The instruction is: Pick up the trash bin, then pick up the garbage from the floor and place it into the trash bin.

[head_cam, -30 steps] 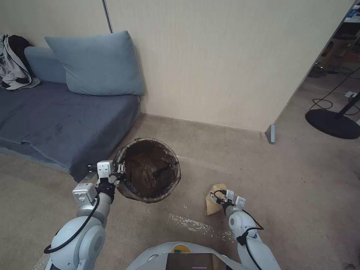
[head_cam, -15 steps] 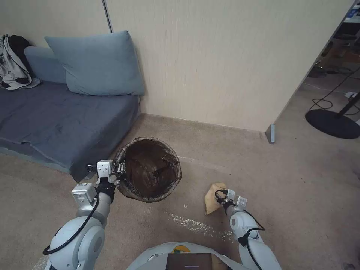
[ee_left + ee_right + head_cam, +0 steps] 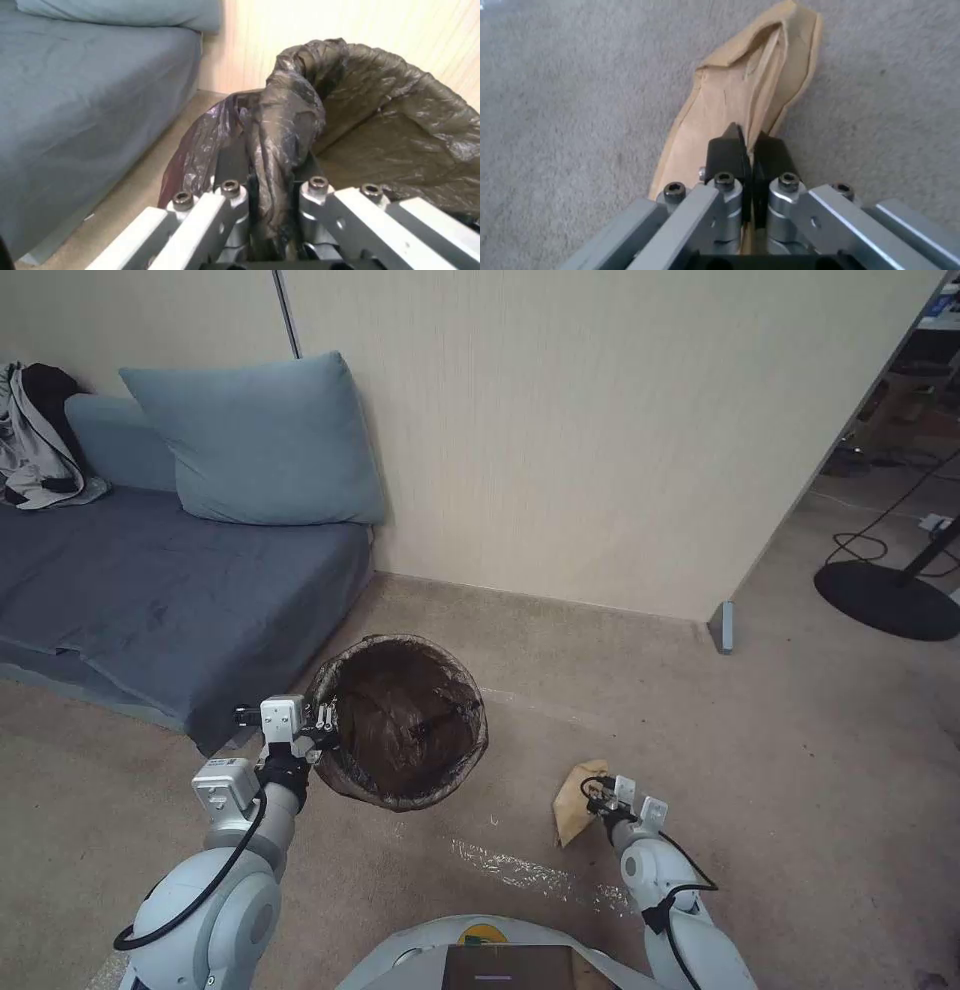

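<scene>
Dark brown-black crinkled plastic lines the trash bin [image 3: 405, 722], folded over the round rim; in head view you look straight down into it, bag glossy and wrinkled inside, with only the bag showing on the outer wall. Bin sits w/ its mouth tipped slightly toward the robot, just beside the corner of the blue-grey sofa [image 3: 150, 600] and near the cream wall [image 3: 600, 440]. Whether its base touches the carpet [image 3: 800, 750] can't be told.

Left gripper [image 3: 322, 732] is at the bin's near-left rim. In left wrist view its jaws are clenched on a bunched fold of the bag at the rim, plastic pinched between the two black fingers [image 3: 230, 165].

The garbage [image 3: 577, 800] here is one piece: flat tan paper, creased lengthwise, roughly tapered, edges curled. It's on the carpet to the right of the bin, well apart from it. Right gripper [image 3: 598, 802] is low at the paper's near end; in right wrist view the jaws are pressed together w/ a thin edge of the tan paper [image 3: 740, 97] caught between the black fingertips [image 3: 725, 150]. Rest of the sheet lies against the carpet.

A blue pillow [image 3: 255, 440] leans on the wall atop the sofa.
</scene>
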Robot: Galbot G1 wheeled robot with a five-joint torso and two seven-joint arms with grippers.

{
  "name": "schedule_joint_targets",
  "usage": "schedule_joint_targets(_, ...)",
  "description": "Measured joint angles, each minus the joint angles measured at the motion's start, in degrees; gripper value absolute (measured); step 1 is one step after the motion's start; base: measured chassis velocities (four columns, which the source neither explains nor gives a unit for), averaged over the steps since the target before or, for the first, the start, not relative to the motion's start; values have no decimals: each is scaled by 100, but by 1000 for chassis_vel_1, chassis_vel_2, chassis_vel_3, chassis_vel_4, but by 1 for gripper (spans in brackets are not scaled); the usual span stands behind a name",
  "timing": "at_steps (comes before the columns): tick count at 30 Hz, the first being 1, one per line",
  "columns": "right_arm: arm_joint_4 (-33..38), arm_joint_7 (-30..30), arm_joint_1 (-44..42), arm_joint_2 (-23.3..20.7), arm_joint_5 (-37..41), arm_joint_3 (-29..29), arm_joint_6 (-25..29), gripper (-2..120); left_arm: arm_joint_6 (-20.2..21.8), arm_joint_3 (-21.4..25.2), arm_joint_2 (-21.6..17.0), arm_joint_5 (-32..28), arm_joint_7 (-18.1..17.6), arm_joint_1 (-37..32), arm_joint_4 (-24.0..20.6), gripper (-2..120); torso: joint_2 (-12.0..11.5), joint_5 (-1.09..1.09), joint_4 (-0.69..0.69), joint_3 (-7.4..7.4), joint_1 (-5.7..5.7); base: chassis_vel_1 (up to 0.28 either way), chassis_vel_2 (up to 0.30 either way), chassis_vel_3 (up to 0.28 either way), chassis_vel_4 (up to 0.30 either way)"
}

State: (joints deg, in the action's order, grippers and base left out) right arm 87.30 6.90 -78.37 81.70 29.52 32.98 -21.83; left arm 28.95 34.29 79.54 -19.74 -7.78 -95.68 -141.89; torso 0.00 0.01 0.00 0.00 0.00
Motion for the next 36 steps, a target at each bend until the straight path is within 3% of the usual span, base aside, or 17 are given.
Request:
schedule_joint_targets(11, 1473, -339, -396, -357, -48, 334, 278, 0, 37, -42, -34, -14, 1, 5, -5, 7, 0, -1, 0, 0, 0, 0, 0, 0, 0)
schedule_joint_targets(18, 3263, -524, -747, -655, 59, 492, 305, 0, 155, -63, -118, -19, 0, 2, 20, 7, 0, -1, 0, 0, 0, 0, 0, 0, 0)
schedule_joint_targets(19, 3263, -524, -747, -655, 59, 492, 305, 0, 155, -63, -118, -19, 0, 2, 20, 7, 0, -1, 0, 0, 0, 0, 0, 0, 0)
schedule_joint_targets(24, 4516, -609, -650, -869, 157, 289, -37, 0, 231, -141, -112, 2, 0, -9, 99, 7, 0, -2, 0, 0, 0, 0, 0, 0, 0)
schedule_joint_targets(26, 4584, -619, -621, -907, 192, 263, -71, 0, 233, -146, -110, 4, 0, -11, 103, 7, 0, -1, 0, 0, 0, 0, 0, 0, 0)
schedule_joint_targets(29, 4918, -913, -329, -1354, 380, -7, -226, 0, 247, -158, -127, -3, -1, -4, 136, 7, 0, -1, 2, 0, 0, 0, 0, 0, 0)
schedule_joint_targets(36, 4937, -1115, 112, -1824, 537, -634, -322, 0, 278, -151, -293, -50, -8, 171, 336, 7, 0, -2, 0, 0, 0, 0, 0, 0, 0)
